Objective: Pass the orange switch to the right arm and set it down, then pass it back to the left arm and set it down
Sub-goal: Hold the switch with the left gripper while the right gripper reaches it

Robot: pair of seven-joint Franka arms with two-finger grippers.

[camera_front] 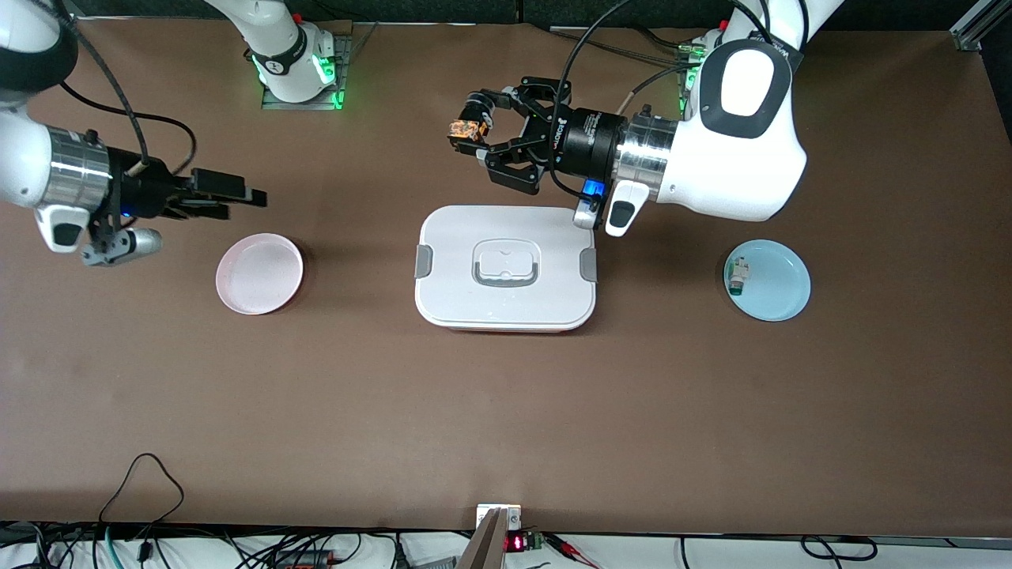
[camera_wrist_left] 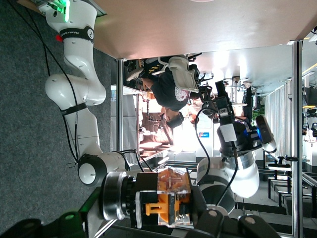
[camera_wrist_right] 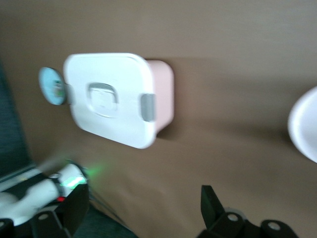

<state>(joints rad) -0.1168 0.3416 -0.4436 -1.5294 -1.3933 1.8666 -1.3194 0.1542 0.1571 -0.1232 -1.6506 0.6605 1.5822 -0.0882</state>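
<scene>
The orange switch (camera_front: 463, 129) is a small black part with an orange, clear-cased block and a silvery ring. My left gripper (camera_front: 472, 138) is shut on it in the air, over the bare table just past the edge of the box (camera_front: 506, 267) that faces the robots' bases. In the left wrist view the switch (camera_wrist_left: 171, 196) fills the space between the jaws. The box is white and lidded with grey clips and stands mid-table. My right gripper (camera_front: 237, 196) hangs open and empty over the table near the pink plate (camera_front: 259, 273); its fingers (camera_wrist_right: 213, 203) stand wide apart.
A light blue plate (camera_front: 768, 280) toward the left arm's end holds a small white component with a green end (camera_front: 737, 278). The right wrist view shows the box (camera_wrist_right: 111, 99), the blue plate (camera_wrist_right: 51, 85) and the pink plate's rim (camera_wrist_right: 307, 124). Cables lie along the table's near edge.
</scene>
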